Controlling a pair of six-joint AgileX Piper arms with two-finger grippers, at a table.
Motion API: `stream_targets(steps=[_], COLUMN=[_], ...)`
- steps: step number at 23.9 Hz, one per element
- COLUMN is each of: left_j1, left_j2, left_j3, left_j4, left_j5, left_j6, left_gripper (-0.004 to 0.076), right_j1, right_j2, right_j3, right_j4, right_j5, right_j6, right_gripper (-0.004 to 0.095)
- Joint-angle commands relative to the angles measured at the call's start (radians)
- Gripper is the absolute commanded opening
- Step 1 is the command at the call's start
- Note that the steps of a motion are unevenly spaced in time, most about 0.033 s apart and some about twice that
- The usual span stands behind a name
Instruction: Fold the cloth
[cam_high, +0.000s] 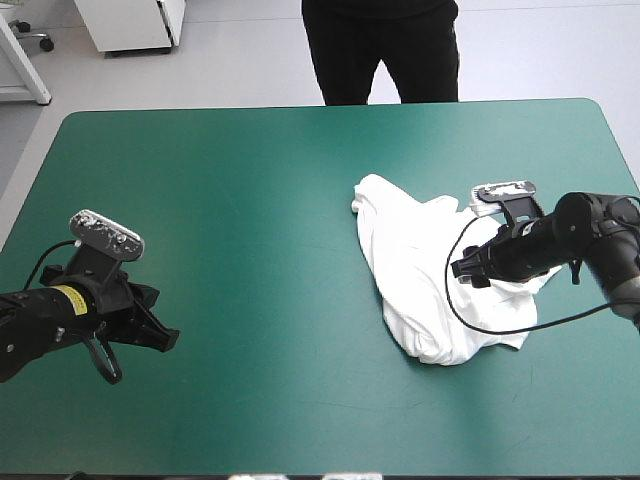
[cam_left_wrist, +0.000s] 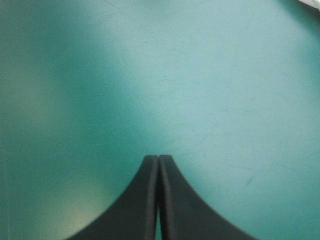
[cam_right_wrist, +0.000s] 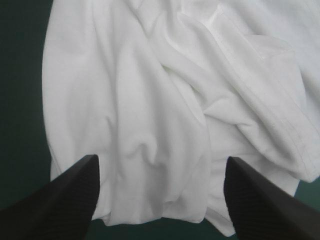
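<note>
Clerk: Item one, T-shirt, white. Location?

Checker: Crumpled heap on the teal-green cover, toward its right side. Not yet spread or folded.

Clerk: Item two, right gripper?

Checker: Low over the heap's right part, black fingers wide apart, nothing held. White folds lie between and ahead of them. Likely posed to pinch a layer and start pulling the heap flat.

Clerk: Item three, left gripper?

Checker: Pressed together into one point, empty, over bare cover near the left edge, well apart from the T-shirt. Probably parked clear because no edge is offered to it yet.

Clerk: Task status?

Checker: Early, by my reading; flattening comes first.
</note>
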Motion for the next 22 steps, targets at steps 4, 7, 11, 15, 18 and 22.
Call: stream_targets(steps=[4, 7, 11, 15, 18, 22], left_j1=[0.0, 0.0, 0.0, 0.0, 0.0, 0.0], left_j2=[-0.013, -0.013, -0.013, -0.013, -0.013, -0.013], left_j3=[-0.026, -0.026, -0.026, -0.026, -0.026, -0.026], left_j4=[-0.007, -0.007, -0.007, -0.008, -0.008, -0.008], left_j5=[-0.015, -0.019, -0.015, -0.015, -0.015, -0.015], left_j6=[-0.035, -0.059, -0.083, -0.081, -0.081, -0.081], left_gripper=[-0.0009, -0.0009, -0.0009, -0.0009, -0.0009, -0.0009], right_j1=[0.037, 0.124, 0.163, 0.163, 0.163, 0.163], right_j2=[0.069, 0.109, 0.211, 0.276, 0.333, 0.39], right_j3=[-0.031, -0.031, -0.031, -0.031, -0.031, -0.031], right_j4=[-0.03, -0.162, -0.227, -0.215, -0.208, -0.174], right_j5=[-0.109, -0.18, -0.25, -0.258, -0.262, -0.258], right_j6=[-0.011, 0.025, 0.118, 0.118, 0.118, 0.118], right_gripper=[0.0681, 0.0681, 0.0681, 0.0681, 0.0676, 0.0606])
